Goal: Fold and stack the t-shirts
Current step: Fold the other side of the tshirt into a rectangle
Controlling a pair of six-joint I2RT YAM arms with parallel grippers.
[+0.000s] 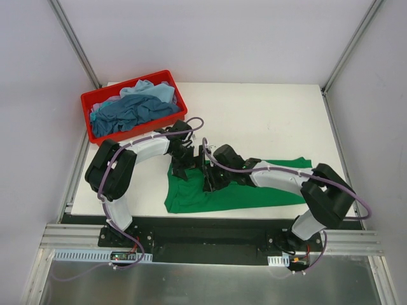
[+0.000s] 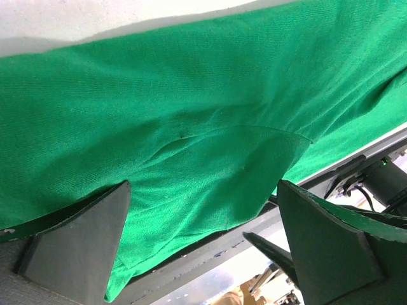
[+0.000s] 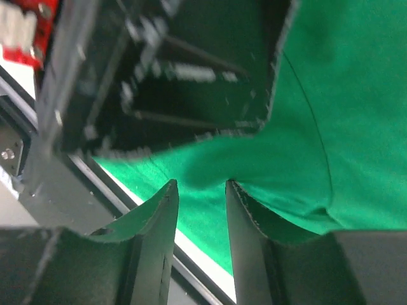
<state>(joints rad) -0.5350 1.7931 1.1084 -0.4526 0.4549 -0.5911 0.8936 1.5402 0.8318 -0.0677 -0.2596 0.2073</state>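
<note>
Green t-shirt [image 1: 241, 196], position? (K.)

Lying spread on the table [image 1: 267, 114] from 6 to 4 o'clock, with its lower border along the near edge. It is the largest cloth item in view. (R.)

Next down in size? (K.)

One red bin [image 1: 124, 84] at 10 o'clock. More than two shirts lie crumpled inside it. The teal-blue t-shirt [image 1: 130, 113] fills most of the bin, and the pale blue t-shirt [image 1: 149, 89] sits at its 1 o'clock end. Shirt count: more than three. (R.)

Grippers? (K.)

Two, just beside each other over the green shirt's 9 o'clock end. The top view gives their placement only; jaw state comes from the wrist views.
- Left gripper [image 1: 180, 159] [image 2: 203, 184]: jaws spread wide with green cloth below the gap, nothing pinched.
- Right gripper [image 1: 208, 178] [image 3: 202, 184]: jaws drawn close with a narrow gap and a raised pucker of green cloth at the tips. Cannot tell whether it is clamped. (R.)

Anything else only a wrist view shows? (K.)

The left wrist view shows a curved seam in the cloth and the table's near edge at 5 o'clock. (R.)
</note>
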